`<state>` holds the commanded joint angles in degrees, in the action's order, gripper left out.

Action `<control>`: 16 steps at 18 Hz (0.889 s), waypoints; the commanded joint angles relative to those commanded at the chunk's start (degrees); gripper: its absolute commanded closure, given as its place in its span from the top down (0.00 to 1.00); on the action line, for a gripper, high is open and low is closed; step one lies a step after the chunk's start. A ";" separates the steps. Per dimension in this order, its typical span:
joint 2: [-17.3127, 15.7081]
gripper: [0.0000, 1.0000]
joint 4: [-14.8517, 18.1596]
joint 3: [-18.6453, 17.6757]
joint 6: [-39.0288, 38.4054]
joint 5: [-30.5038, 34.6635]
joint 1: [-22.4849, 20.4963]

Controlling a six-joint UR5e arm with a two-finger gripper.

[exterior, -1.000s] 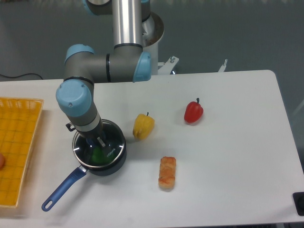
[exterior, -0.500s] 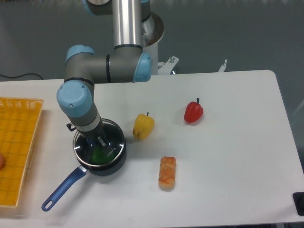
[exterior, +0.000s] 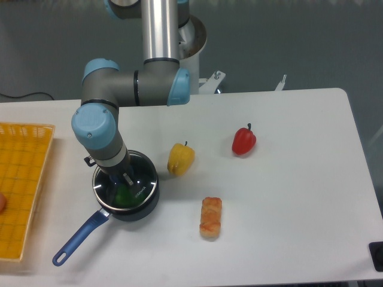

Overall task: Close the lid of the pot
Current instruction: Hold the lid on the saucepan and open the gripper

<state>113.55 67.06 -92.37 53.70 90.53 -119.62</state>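
The dark pot [exterior: 143, 206] stands on the white table at the left, its long blue handle [exterior: 78, 239] pointing to the front left. The glass lid [exterior: 143, 174] with its silver rim lies flat on the pot's mouth. Something green [exterior: 124, 195] shows through the glass. My gripper [exterior: 121, 179] points straight down at the lid's centre, its fingertips [exterior: 128, 177] at the glass. The wrist hides the blue knob, so I cannot tell whether the fingers hold it.
A yellow bell pepper [exterior: 181, 158] stands just right of the pot. A red bell pepper [exterior: 243, 141] lies further right. An orange fried piece [exterior: 210, 217] lies in front. A yellow basket [exterior: 24, 179] sits at the left edge.
The arm has hardly moved. The pot and the lid have not moved.
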 joint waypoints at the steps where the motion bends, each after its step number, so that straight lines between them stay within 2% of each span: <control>1: 0.00 0.41 0.09 0.09 0.00 0.00 0.00; 16: 0.70 0.41 0.00 0.26 -0.09 0.18 0.26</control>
<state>114.26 67.06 -92.11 53.61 90.70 -119.36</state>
